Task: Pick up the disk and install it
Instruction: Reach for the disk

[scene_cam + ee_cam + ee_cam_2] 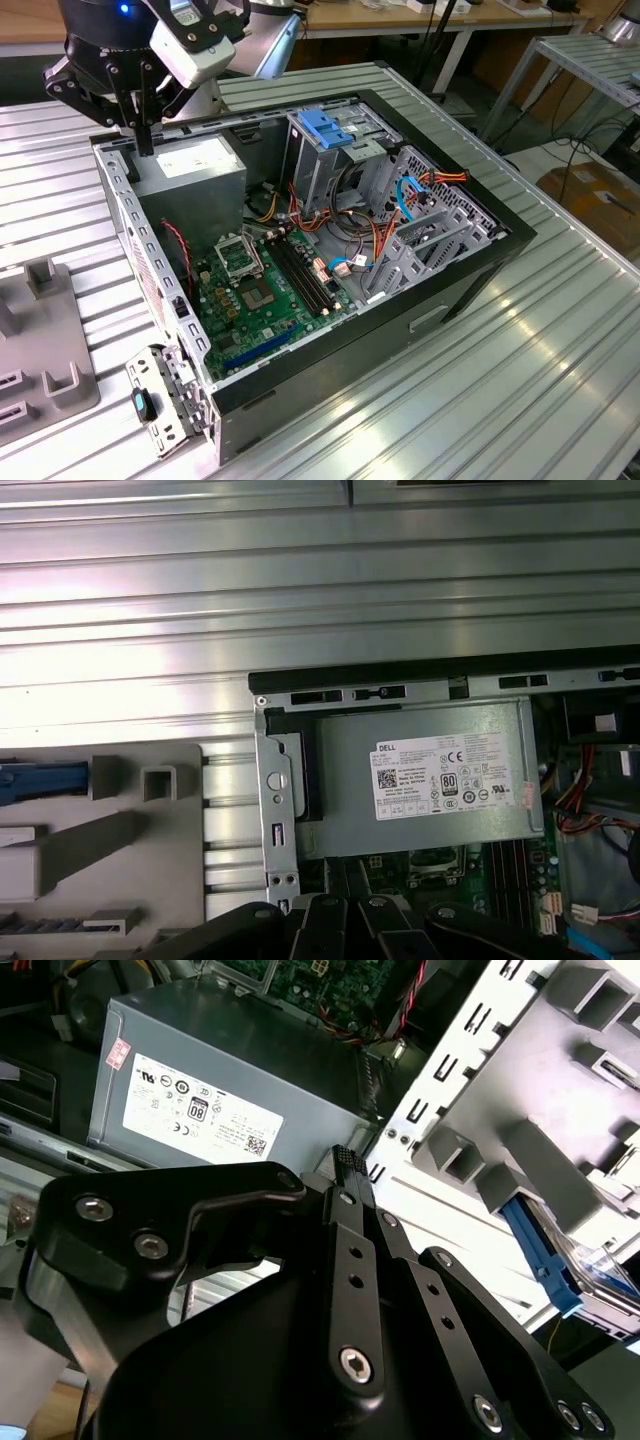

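Table: a ribbed silver aluminium table (520, 380) is seen under everything, running to the lower right of the exterior view.
Case: a black open desktop computer case (470, 290) is laid on its side at the centre of the exterior view, with its inside exposed.
Fixture: a grey plastic fixture tray with raised blocks (40, 350) is set on the table at the lower left of the exterior view, just beside the case's perforated metal end wall.
Power supply: a large grey metal box with a white label (190, 165) is mounted in the case's upper left corner in the exterior view; its label is seen in both wrist views (200, 1110) (440, 778).
Motherboard: a green circuit board (260, 290) is fixed to the case floor, below the grey box in the exterior view.
Drive cage: a silver metal drive cage (320, 175) stands at the upper centre of the exterior view, topped by a blue plastic piece (325, 128).
Gripper: the black two-fingered gripper (145, 148) (345, 1158) is held above the case corner next to the grey box; its fingers are pressed together and nothing is pinched.
Disk: the silver hard drive in a bright blue plastic carrier frame (548, 1255) (40, 780) is seated in the grey fixture tray, outside the case and well apart from the gripper.
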Controlling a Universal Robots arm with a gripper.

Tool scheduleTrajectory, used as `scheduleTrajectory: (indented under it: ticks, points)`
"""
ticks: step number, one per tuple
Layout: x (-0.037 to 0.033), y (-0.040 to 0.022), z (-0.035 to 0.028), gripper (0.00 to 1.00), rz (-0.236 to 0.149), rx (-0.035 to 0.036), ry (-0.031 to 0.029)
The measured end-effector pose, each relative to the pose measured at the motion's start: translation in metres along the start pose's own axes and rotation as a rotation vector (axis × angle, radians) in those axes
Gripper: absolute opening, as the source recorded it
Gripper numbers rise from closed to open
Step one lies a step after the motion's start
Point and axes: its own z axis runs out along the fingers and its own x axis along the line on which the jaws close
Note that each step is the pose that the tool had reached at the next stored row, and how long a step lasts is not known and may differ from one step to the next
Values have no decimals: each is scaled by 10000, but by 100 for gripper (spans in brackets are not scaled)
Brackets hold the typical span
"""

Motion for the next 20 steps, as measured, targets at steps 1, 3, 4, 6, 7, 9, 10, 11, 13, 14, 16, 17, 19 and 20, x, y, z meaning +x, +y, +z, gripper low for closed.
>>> scheduleTrajectory:
  ticks: [1, 3, 4, 6, 7, 9, 10, 11, 13, 14, 16, 17, 19, 20]
  points:
    - [3, -1, 0, 11, 0, 0, 0]
    - [4, -1, 0, 11, 0, 0, 0]
    - [4, -1, 0, 11, 1, 0, 0]
    - [5, -1, 0, 11, 1, 0, 0]
    - [5, -1, 0, 11, 1, 0, 0]
    - [16, -2, 0, 11, 3, 0, -1]
    - [23, -2, -1, 11, 2, 0, 0]
    - [35, -3, -1, 11, 2, 0, 0]
    - [62, -5, -1, 11, 1, -1, -1]
    - [74, -6, -1, 11, 1, 0, 0]
    - [119, -9, -1, 11, 0, 0, -1]
    - [143, -11, -1, 11, 0, 0, 0]
    - [178, -14, -1, 11, 0, -1, 0]
    - [188, -15, -1, 11, 1, -1, -1]
